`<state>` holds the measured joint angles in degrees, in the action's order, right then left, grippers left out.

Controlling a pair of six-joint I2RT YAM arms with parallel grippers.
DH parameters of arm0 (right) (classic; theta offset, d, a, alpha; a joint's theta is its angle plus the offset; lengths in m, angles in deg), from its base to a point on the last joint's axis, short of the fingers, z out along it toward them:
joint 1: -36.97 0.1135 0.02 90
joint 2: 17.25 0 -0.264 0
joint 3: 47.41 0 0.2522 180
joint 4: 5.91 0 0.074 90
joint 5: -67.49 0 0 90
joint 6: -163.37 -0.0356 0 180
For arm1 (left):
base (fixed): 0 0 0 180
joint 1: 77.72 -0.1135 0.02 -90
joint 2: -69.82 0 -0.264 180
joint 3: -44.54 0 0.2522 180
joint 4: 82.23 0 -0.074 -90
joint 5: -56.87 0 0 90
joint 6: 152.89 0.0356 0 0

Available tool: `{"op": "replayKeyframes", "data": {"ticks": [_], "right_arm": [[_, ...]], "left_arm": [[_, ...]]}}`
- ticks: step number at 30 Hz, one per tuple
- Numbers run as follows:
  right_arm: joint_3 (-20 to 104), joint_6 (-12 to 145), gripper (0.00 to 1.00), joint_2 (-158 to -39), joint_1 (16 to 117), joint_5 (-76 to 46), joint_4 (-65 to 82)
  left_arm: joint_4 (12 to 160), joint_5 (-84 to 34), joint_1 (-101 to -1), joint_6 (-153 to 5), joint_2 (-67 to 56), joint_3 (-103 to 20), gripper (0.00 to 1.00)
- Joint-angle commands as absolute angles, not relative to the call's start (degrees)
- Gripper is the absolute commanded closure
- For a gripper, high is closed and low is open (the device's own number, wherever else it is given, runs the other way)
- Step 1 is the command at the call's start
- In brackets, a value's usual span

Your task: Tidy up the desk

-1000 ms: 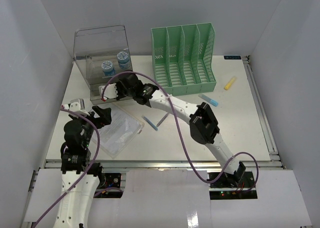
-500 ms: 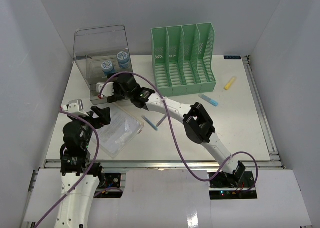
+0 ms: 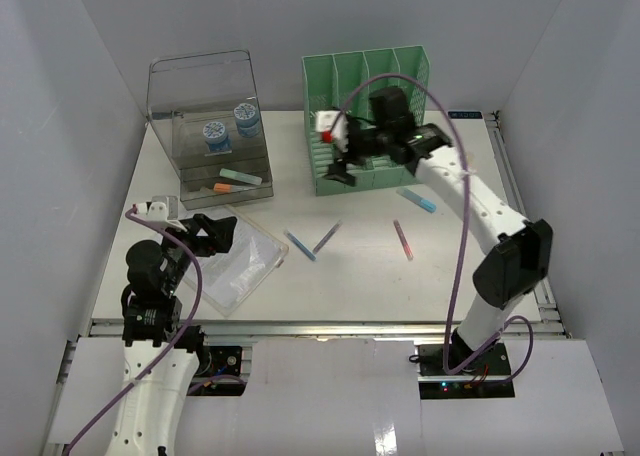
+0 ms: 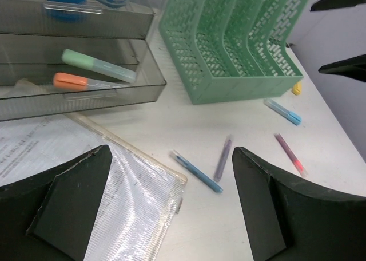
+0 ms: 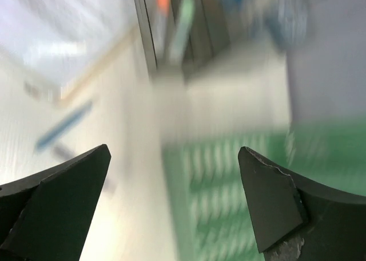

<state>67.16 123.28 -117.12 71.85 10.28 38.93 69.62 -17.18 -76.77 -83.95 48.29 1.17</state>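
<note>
— Well, what is the left gripper [image 3: 208,236] doing at the near side?
— It is hanging over the clear zip pouch [image 3: 238,264], its fingers spread wide and gripping nothing. The pouch is lying flat with a printed sheet inside.
— And the desk [image 3: 370,286]?
— It is stretching white under everything, with its metal rail [image 3: 527,226] running along the right edge.
— What is lying just past the pouch?
— A blue pen [image 3: 300,246] and a purple pen [image 3: 325,239] are lying with their near ends close together. A red pen [image 3: 403,239] is sitting apart to their right. Farther back, a light-blue marker [image 3: 416,200] is resting just in front of the green file rack [image 3: 415,86]. In the left wrist view, a yellow marker [image 4: 296,88] is peeking out by the rack's right corner.
— And on the far left?
— The clear drawer box [image 3: 200,96] is standing there. Its bottom drawer [image 3: 250,183] is sticking out, carrying an orange marker [image 3: 222,187] and a green marker [image 3: 240,175].
— Where is the right gripper [image 3: 340,154]?
— It is hovering at the front of the rack's left slot. Its jaws are standing wide apart and holding nothing, though its own camera is blurring badly.
</note>
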Motion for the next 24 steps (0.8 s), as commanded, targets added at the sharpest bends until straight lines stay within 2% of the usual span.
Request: {"op": "replayKeyframes", "data": {"ticks": [1,3,6,8,15,21,24], "right_arm": [[53.9,113.63,0.03,-113.86,54.89,14.34,47.59],[51.48,106.85,0.03,-114.28,49.88,6.02,47.14],[49.39,100.99,0.02,-115.85,42.81,0.64,46.13],[48.69,98.38,0.07,-117.39,40.91,-3.52,45.88],[49.97,100.07,0.1,-124.33,40.83,-13.11,41.96],[53.89,101.42,0.01,-130.41,40.96,-12.65,42.69],[54.01,102.07,0.06,-131.56,41.25,-12.69,43.18]], "left_arm": [[72.36,-8.97,-76.93,-83.37,45.93,1.81,0.02],[72.63,-8.11,-76.93,-83.44,45.27,1.79,0.02],[73.0,-7.09,-76.91,-83.53,44.81,1.93,0.02],[73.21,-6.83,-76.93,-83.55,44.68,2.04,0.02],[73.22,-6.71,-76.91,-83.72,44.16,2.12,0.02],[73.4,-6.54,-76.93,-83.81,43.94,2.21,0.02],[73.54,-6.17,-76.93,-83.81,43.81,2.21,0.02]]}}
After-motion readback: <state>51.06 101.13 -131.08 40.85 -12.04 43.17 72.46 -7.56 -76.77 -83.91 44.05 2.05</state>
